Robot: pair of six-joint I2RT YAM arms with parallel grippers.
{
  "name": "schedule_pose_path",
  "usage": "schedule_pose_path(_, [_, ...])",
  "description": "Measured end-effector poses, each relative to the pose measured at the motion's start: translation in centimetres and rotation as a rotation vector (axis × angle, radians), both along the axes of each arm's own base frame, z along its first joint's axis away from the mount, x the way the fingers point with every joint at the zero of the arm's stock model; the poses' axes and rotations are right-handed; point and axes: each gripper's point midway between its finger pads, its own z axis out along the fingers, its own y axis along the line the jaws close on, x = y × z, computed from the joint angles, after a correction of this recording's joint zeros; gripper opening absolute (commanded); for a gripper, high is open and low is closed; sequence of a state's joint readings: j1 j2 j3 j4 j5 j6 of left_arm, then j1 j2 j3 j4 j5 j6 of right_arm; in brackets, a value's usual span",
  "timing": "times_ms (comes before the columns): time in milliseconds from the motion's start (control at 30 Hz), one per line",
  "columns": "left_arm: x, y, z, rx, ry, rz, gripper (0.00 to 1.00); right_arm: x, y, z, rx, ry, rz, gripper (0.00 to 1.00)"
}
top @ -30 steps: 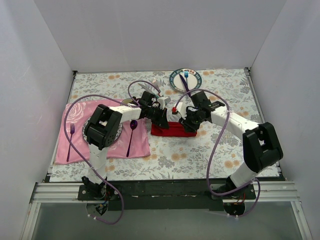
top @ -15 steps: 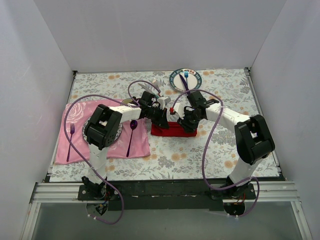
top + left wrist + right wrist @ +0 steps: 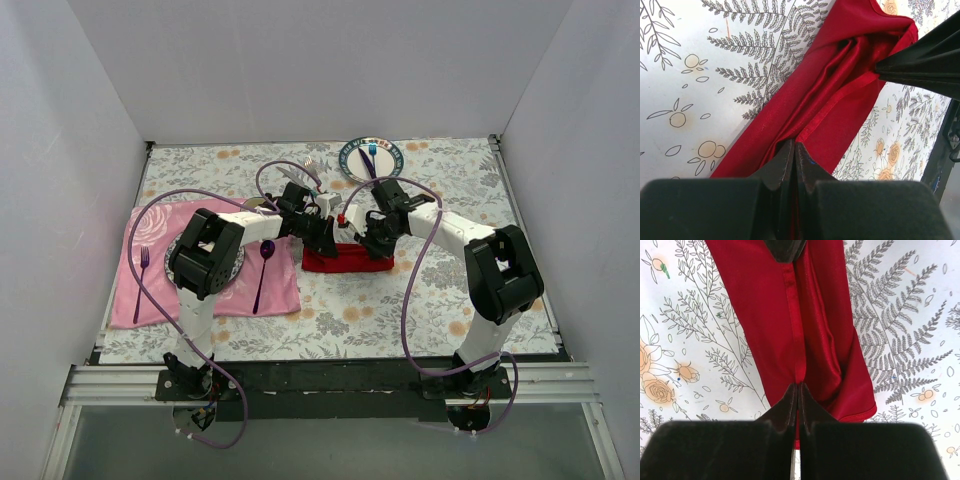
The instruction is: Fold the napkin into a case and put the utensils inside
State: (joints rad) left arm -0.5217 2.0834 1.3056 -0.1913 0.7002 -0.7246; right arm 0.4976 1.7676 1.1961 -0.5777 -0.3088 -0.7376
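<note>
- Only the overhead view gives you the whole table (image 3: 420, 310). The pink placemat (image 3: 280, 295) lies by its left edge with a purple spoon (image 3: 262, 270) and a purple fork (image 3: 141, 280) on it, and a plate (image 3: 392, 172) sits at the far edge.
- The napkin (image 3: 345, 260) lies near the table's middle, just right of the placemat. From above it is a narrow red strip, partly covered by both arms.
- Its long axis runs left to right, parallel to the table's near edge, with one gripper at each end.
- The wrist cameras show what the overhead view cannot. The napkin (image 3: 840, 90) is plain bright red with a slight sheen, folded lengthwise, with soft creases and a stitched hem. From the right wrist, a fold line runs up the middle of the strip (image 3: 805, 315).
- Your left gripper (image 3: 794, 150) has its jaws together, pinching the cloth at the strip's left end. The overhead view places it (image 3: 328, 240) at that end.
- Your right gripper (image 3: 798, 390) is likewise clamped on the fabric, with red showing between its tips. From above it (image 3: 368, 245) sits at the strip's right end.
</note>
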Motion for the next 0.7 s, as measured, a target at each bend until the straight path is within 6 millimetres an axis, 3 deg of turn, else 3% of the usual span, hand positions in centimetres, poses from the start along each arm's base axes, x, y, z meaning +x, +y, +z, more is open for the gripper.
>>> schedule_pose_path(367, [0.0, 0.0, 0.0, -0.001, -0.006, -0.007, 0.0, 0.8, 0.5, 0.7, 0.016, -0.019, -0.01, 0.01])
schedule_pose_path(567, [0.0, 0.0, 0.1, -0.007, -0.006, -0.011, 0.01, 1.4, 0.4, -0.9, -0.012, -0.011, -0.038, 0.01])
schedule_pose_path(633, [0.0, -0.1, 0.1, -0.011, -0.006, -0.013, 0.04, 1.6, 0.3, -1.6, -0.027, -0.006, -0.052, 0.01])
schedule_pose_path(700, [-0.1, -0.1, 0.2, -0.017, -0.001, -0.014, 0.16, 1.8, 0.2, -2.2, -0.036, 0.002, -0.067, 0.01])
